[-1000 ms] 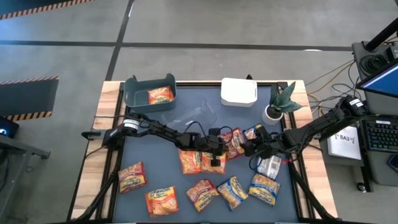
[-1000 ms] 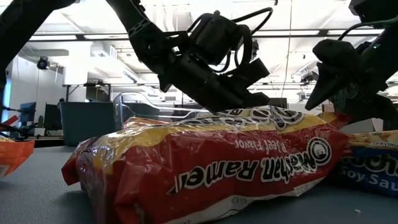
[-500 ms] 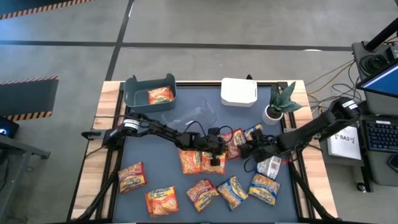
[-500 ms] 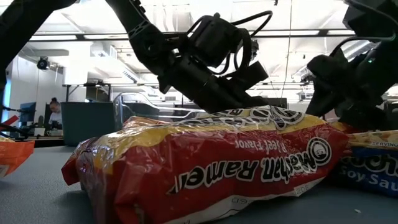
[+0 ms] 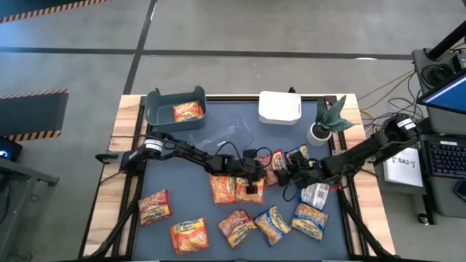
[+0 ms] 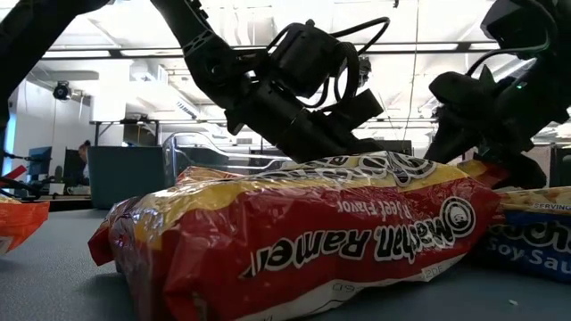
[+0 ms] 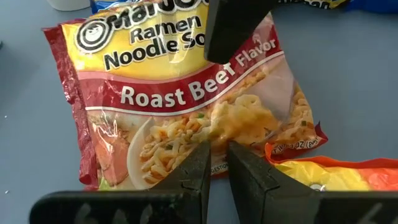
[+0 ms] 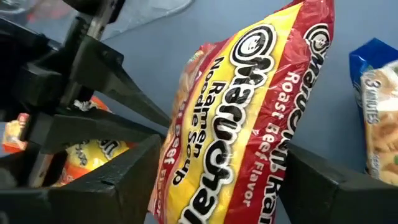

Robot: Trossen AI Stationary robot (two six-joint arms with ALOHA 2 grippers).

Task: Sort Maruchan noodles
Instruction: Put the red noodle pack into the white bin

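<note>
right gripper (image 8: pixel 214 180) is at mid-table with its two dark fingers (image 8: pixel 118 180) spread either side of a dark red and yellow crinkly plastic roast beef ramen packet (image 8: pixel 249 106). the packet sits between the pads and reaches straight out ahead of the wrist, long axis running away from the hand, so closing in place should catch its near end. can't tell whether the pads touch the film yet.

left gripper (image 7: pixel 216 163) is just left of it, fingers pressed nearly together at the edge of that same packet (image 7: pixel 186 93). no clear pinch on the film visible. both hands are on one packet, right arm better placed.

in the high view the packet (image 5: pixel 275 166) is mostly visible between the two grippers. low view is filled by another red packet (image 6: pixel 303 236), so contact there is hidden. remaining packets lie toward the near edge, one orange one in the far-left teal plastic bin (image 5: pixel 156 109).
</note>
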